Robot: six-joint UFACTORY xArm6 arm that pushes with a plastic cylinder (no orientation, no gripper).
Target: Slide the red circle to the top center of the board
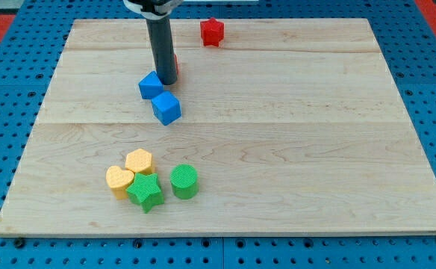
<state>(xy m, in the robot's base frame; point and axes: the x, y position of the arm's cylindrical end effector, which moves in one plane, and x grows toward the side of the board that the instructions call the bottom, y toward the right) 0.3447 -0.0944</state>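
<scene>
My dark rod comes down from the view's top, and my tip point(166, 81) rests on the wooden board point(278, 149) left of centre in the upper part. A sliver of red point(175, 66) shows just behind the rod on its right side; it is the red circle, mostly hidden by the rod. A red star-shaped block point(212, 32) lies near the top edge, to the right of the rod. A blue block point(151, 85) touches the tip's left side, and a blue cube point(166, 107) lies just below it.
A cluster sits at the lower left: a yellow heart point(119, 180), a yellow hexagon point(139, 161), a green star point(145, 192) and a green cylinder point(184, 181). A blue pegboard surrounds the board.
</scene>
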